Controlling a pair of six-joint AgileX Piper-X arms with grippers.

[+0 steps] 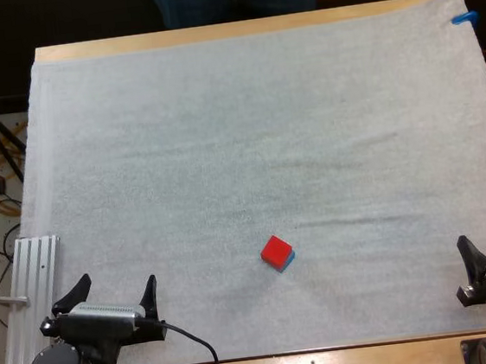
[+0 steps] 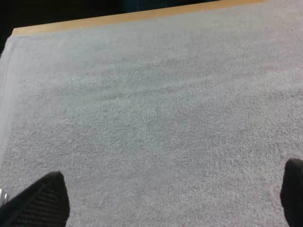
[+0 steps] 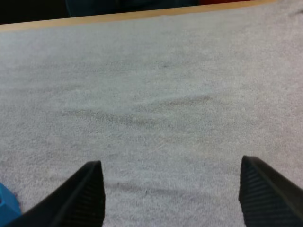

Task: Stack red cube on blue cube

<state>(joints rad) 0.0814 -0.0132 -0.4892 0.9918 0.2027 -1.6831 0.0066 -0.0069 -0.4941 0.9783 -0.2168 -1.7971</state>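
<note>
Left gripper (image 1: pixel 117 282) and right gripper (image 1: pixel 485 239) stand released; red cube (image 1: pixel 276 250) sits diagonally atop blue cube (image 1: pixel 288 261).

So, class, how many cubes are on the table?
2. The red cube sits on top of the blue cube, on the mat toward its near edge. None seems hidden.

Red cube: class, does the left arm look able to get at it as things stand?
Probably yes. The red cube sits on the blue cube, with bare mat between it and the left gripper, whose fingers stand open.
</note>
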